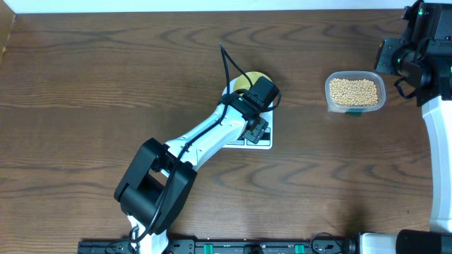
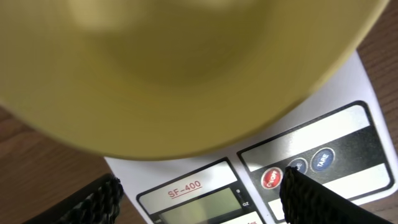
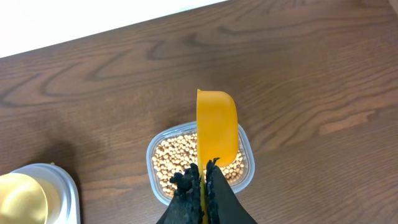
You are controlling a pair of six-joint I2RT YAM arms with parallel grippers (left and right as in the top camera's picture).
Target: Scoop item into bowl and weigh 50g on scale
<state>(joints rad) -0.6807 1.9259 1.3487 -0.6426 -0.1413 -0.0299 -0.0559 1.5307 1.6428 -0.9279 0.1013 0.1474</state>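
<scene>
The pale yellow bowl [image 1: 248,80] stands on the back of the white scale [image 1: 266,141] at mid-table. It fills the top of the left wrist view as a blurred bowl [image 2: 186,62] above the scale [image 2: 186,169]. My left gripper [image 1: 258,130] hovers open over the scale's display end, and nothing lies between its fingers [image 2: 305,196]. Beans [image 1: 354,89] fill a clear tub [image 1: 328,100] to the right. My right gripper [image 3: 203,180] is shut on the handle of a yellow scoop [image 3: 219,124], held above the beans [image 3: 171,158]. Whether the scoop holds anything I cannot tell.
The scale's front panel carries a red on/off button [image 2: 272,178] and a blue tare button [image 2: 321,160]. The right arm [image 1: 424,63] rises at the table's far right edge. The table's back edge [image 3: 93,25] meets a white wall behind the tub.
</scene>
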